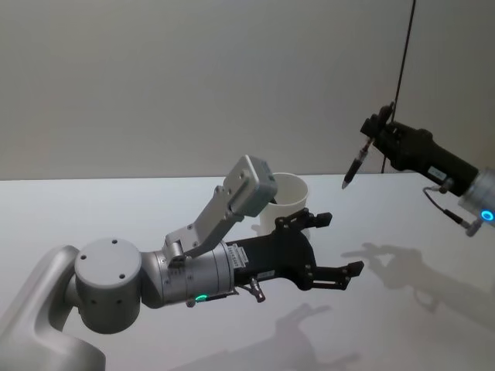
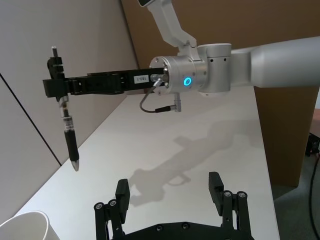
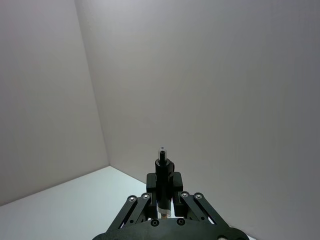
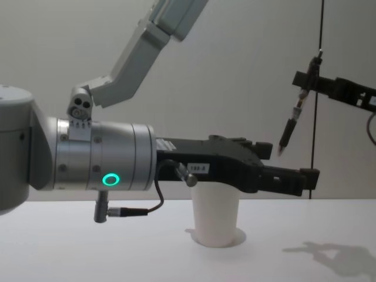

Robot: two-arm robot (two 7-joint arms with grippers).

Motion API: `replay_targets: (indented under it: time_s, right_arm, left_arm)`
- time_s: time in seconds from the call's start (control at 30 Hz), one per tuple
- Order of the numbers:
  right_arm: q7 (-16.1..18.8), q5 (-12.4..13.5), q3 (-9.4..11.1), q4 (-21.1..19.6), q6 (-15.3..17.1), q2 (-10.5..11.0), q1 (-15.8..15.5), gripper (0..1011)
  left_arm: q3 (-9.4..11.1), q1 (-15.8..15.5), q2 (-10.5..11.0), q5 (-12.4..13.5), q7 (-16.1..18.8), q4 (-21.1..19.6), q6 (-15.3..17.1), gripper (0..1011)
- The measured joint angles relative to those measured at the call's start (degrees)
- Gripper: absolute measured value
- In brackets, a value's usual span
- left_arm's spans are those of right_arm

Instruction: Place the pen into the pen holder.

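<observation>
Nearest you, the left gripper (image 1: 334, 246) hovers low over the front middle of the white table (image 1: 116, 212), fingers spread wide and grasping nothing; in the chest view it passes directly in front of the pen holder (image 4: 215, 212) and hides its rim. The pen holder stands upright on the table toward the far edge, just behind and to the left of that gripper, mouth up.

Further out and to the right, the right gripper (image 1: 380, 127) is raised well above the table, clenched on the upper end of the pen (image 1: 354, 164). The pen hangs tip down, its long axis close to vertical with a slight tilt, tip leaning toward the holder.

The relation your next move turns on: the pen holder lies to the left of the pen tip and well below it. You will likely need to carry the pen leftward until the tip is over the mouth, then lower it. The idle left arm sits close to that path, so a brush against it is a risk in my judgement.

The table is matt and bare elsewhere, carrying both arms' shadows. Behind it stand a plain pale wall (image 1: 193, 77) and a thin dark vertical cable (image 1: 405, 54) at the right
</observation>
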Motion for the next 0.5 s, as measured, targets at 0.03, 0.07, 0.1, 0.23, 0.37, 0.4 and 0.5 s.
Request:
replay_targets:
  time_s: [0.03, 0.07, 0.1, 0.23, 0.37, 0.4, 0.5]
  right_arm:
    - [0.21, -0.07, -0.05, 0.7, -0.17, -0.13, 0.5, 166]
    - [0.53, -0.18, -0.13, 1.58, -0.44, -0.3, 1.11, 166]
    - [0.69, -0.24, -0.17, 2.34, -0.56, -0.43, 1.61, 166]
    - [1.51, -0.59, -0.4, 5.32, -1.2, -0.98, 3.62, 166]
    - [2.23, -0.84, -0.6, 7.64, -1.73, -1.37, 5.1, 166]
    - [2.83, -1.03, -0.8, 9.65, -2.14, -1.72, 6.37, 166]
    - [3.45, -1.27, -1.09, 12.31, -2.67, -2.21, 8.03, 166]
  left_arm:
    - [0.0, 0.0, 0.0, 0.0, 0.0, 0.0, 0.0, 1004]
    - [0.0, 0.0, 0.0, 0.0, 0.0, 0.0, 0.0, 1004]
    - [0.0, 0.0, 0.0, 0.0, 0.0, 0.0, 0.0, 1004]
    - [0.0, 0.0, 0.0, 0.0, 0.0, 0.0, 0.0, 1004]
    - [0.0, 0.0, 0.0, 0.0, 0.0, 0.0, 0.0, 1004]
    - [0.0, 0.0, 0.0, 0.0, 0.0, 0.0, 0.0, 1004]
    - [0.0, 0.0, 0.0, 0.0, 0.0, 0.0, 0.0, 1004]
